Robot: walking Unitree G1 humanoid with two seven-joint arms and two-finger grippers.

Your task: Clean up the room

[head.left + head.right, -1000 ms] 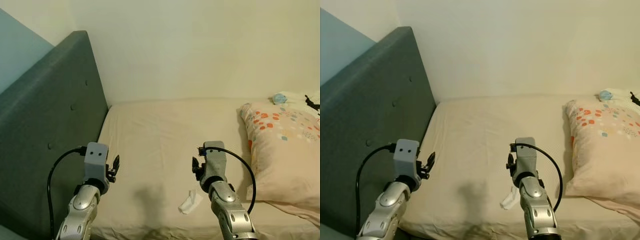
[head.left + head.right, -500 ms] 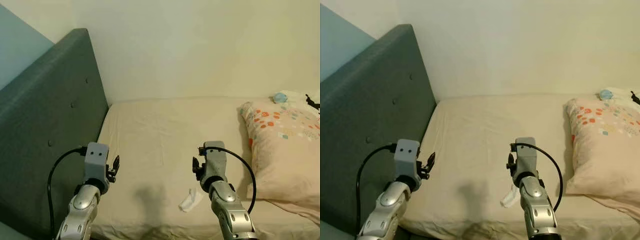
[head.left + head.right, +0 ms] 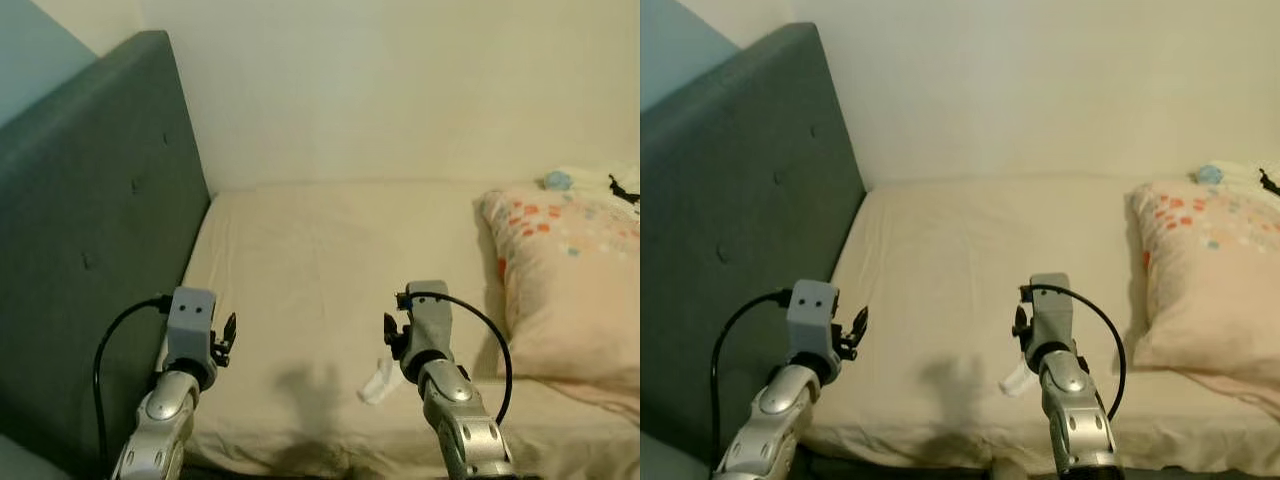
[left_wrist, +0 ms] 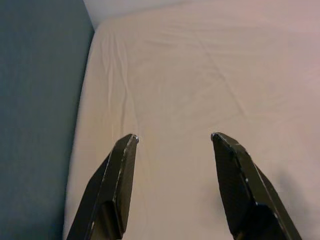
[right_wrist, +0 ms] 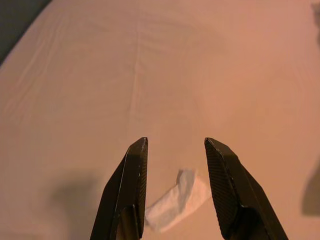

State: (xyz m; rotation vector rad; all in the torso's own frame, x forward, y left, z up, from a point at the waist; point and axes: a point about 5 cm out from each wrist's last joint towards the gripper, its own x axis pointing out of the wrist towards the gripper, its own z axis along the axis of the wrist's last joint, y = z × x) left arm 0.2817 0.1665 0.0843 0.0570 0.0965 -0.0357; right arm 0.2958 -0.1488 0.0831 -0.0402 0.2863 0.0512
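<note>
Bed (image 3: 320, 260): beige sheet, grey headboard (image 3: 80, 230) on the left.
Pillow (image 3: 565, 280): right side.
White tissue (image 5: 175, 200): crumpled, beneath right gripper (image 5: 175, 145), fingers apart.
Left gripper (image 4: 172, 137): fingers apart, empty.

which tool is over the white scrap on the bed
The right tool: the white scrap lies on the sheet between its open fingers. The left tool has bare sheet below.

You are looking down at a bed (image 3: 970, 250) with a cream sheet, its grey padded headboard (image 3: 740, 220) on your left. A patterned pillow (image 3: 1210, 280) lies at the right. Your left hand (image 3: 855, 328) hovers near the headboard; your right hand (image 3: 1020, 325) hangs over the sheet, with a crumpled white tissue (image 3: 1017, 379) just beside that arm.
</note>
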